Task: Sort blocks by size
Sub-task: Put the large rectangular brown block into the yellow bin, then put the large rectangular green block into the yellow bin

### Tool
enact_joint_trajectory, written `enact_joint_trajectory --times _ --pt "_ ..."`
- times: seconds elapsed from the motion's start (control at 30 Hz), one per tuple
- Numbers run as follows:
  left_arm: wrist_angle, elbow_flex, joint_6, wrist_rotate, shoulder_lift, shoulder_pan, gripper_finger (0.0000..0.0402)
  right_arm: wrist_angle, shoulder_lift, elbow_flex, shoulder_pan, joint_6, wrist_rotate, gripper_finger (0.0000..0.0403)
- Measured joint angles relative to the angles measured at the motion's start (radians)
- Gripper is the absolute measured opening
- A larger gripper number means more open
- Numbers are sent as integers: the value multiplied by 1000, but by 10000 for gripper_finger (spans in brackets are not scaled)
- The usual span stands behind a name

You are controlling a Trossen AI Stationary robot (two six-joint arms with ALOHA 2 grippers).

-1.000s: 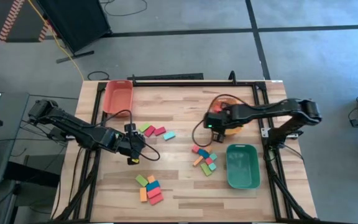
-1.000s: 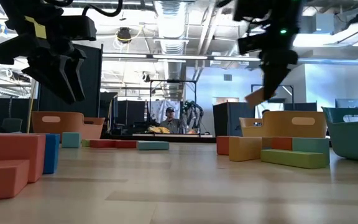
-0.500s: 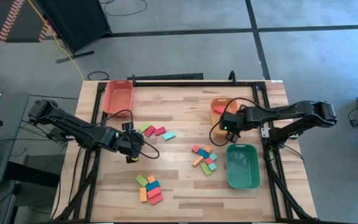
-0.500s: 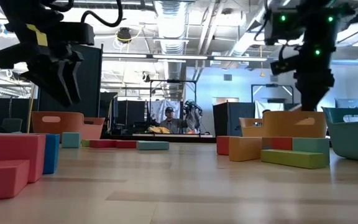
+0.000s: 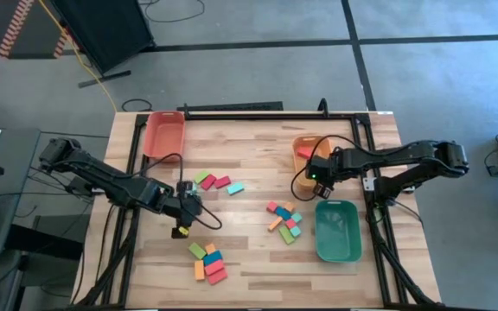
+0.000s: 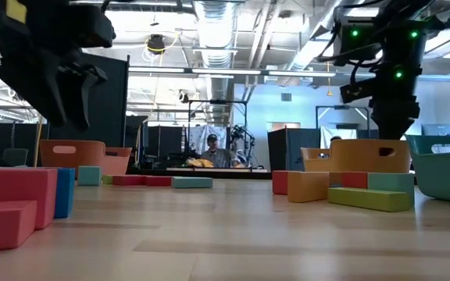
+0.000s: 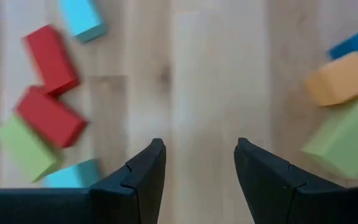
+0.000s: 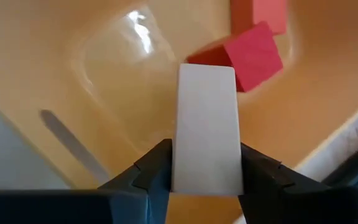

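My right gripper is over the orange tray at the table's right and is shut on a pale-looking block. Two red blocks lie on the tray's floor. My left gripper is open and empty above bare wood, between the far cluster of blocks and the near cluster. In the left wrist view red, green and teal blocks lie on one side of it, and orange, green and blue ones on the other. A third cluster lies beside the green tray. My right gripper pinches the block between its two fingers by its two long sides, near one end. The fingers come from above, pointing down into the orange tray. The block is lifted clear above the tray's floor, its other end reaching out past the fingertips.
A green tray stands at the near right, and a red-orange tray at the far left. Bare wood lies in the table's middle and along the near edge. In the low view the orange tray's wall hides my right gripper's fingertips.
My right gripper has carried the block a short way toward the right edge and lowered it over the orange tray, then stayed nearly still. My left gripper has moved a little toward the table's near edge, still open.
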Motion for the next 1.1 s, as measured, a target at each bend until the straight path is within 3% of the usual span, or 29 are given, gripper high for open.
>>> enact_joint_trajectory --times 0.73,1.1 --pt "100 0 -1 59 0 -147 181 60 0 0 0 -10 -6 252" --pt "199 -39 -19 135 70 -181 199 59 -16 14 0 -39 -4 256"
